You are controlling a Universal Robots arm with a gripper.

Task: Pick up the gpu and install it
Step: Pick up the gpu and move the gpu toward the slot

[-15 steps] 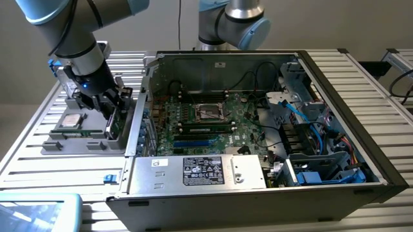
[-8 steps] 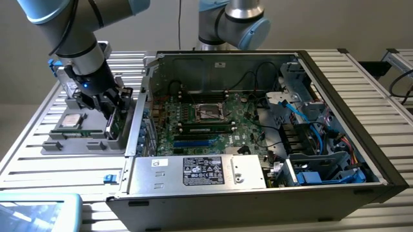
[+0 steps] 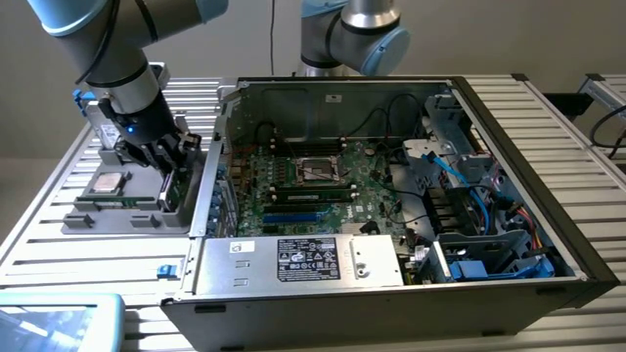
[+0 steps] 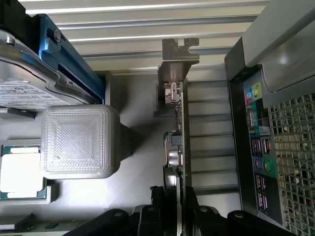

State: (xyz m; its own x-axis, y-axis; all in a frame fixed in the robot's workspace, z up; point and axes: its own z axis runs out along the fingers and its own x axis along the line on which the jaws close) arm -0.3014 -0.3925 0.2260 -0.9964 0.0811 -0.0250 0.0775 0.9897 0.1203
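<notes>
We start at the exterior view's left, where the grey holder tray (image 3: pixel 117 217) sits on the slatted table. The gripper (image 3: pixel 168 158) is down over the tray's right-hand slot. The graphics card (image 3: pixel 174 189) stands there on its edge, just beside the outer wall of the computer case (image 3: pixel 577 242).

In the wrist view the gripper (image 4: pixel 174 199) has its fingers (image 4: pixel 158 199) drawn in against both faces of the graphics card (image 4: pixel 178 129), so we call that a clamp on the card. The card is seated in its slot, not lifted.

It stands thin edge up. Its long axis runs along the case wall, up the frame in the exterior view. The metal bracket (image 4: pixel 177 53) is at the end farther from the fingers. One flat face is turned toward the case and the other toward the rest of the tray.

Now the risks, as we judge them. The grip is near one end, so the card could pivot or slip. A tilted pull could jam it in the slot. Farther right, the motherboard (image 3: pixel 313 183) lies among loose cables (image 3: pixel 459 172) that could snag the bracket.
</notes>
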